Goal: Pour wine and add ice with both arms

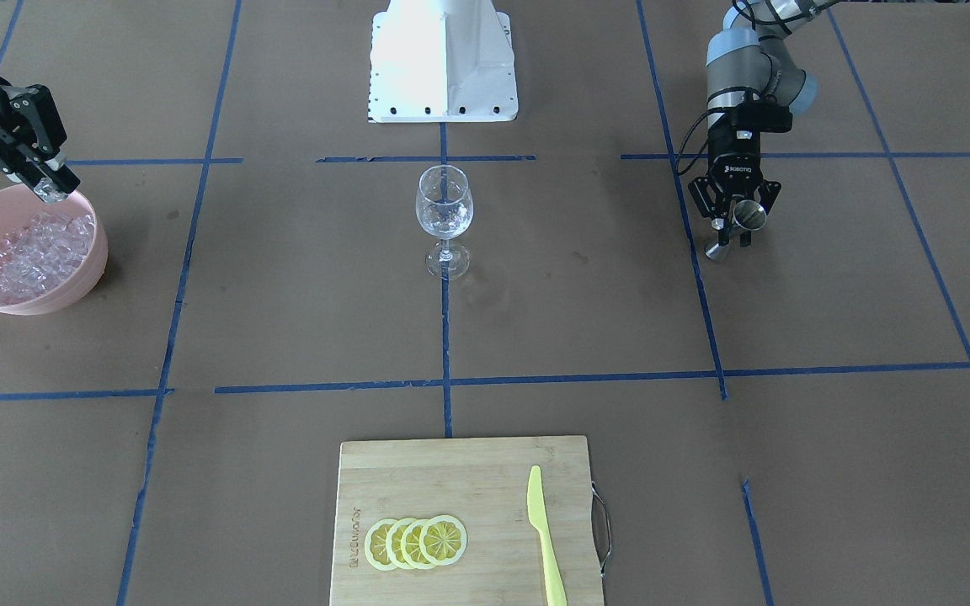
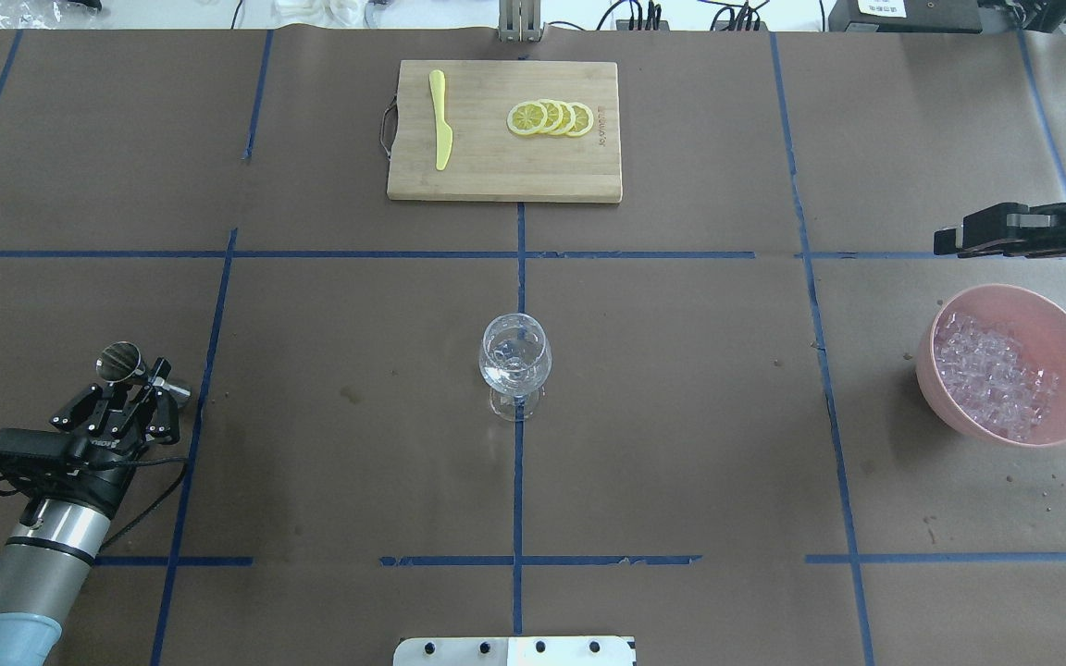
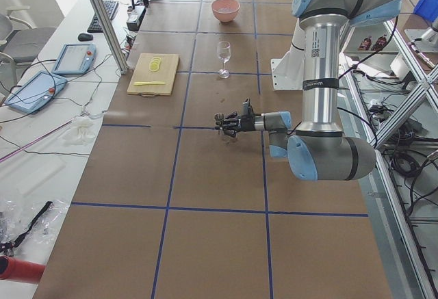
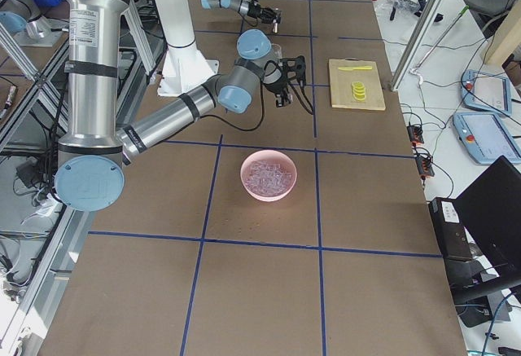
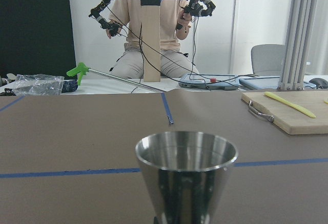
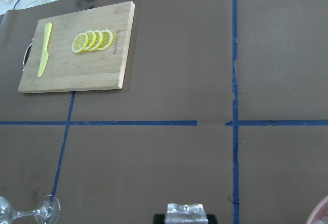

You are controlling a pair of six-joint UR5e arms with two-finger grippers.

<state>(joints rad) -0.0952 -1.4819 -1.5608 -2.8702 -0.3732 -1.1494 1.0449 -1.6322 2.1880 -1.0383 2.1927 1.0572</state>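
Note:
A clear stemmed wine glass (image 1: 445, 210) (image 2: 514, 361) stands at the table's centre; I cannot tell what it holds. At the robot's right, a pink bowl (image 1: 72, 290) (image 2: 926, 370) is full of ice (image 1: 34, 252) (image 2: 996, 375). My right gripper (image 1: 47, 185) (image 2: 945, 242) hangs raised in the air by the bowl, shut on one ice cube (image 6: 185, 211). My left gripper (image 1: 729, 234) (image 2: 140, 379) lies level and low over the table, shut on the waist of an upright steel jigger (image 1: 738, 227) (image 2: 121, 361) (image 5: 187, 175).
A bamboo cutting board (image 2: 505, 176) (image 1: 451, 471) at the far middle carries lemon slices (image 2: 551, 117) and a yellow knife (image 2: 440, 120). The white base block (image 1: 443, 67) sits behind the glass. Water drops (image 2: 1060, 490) dot the paper near the bowl. A person (image 5: 148, 34) sits beyond the table.

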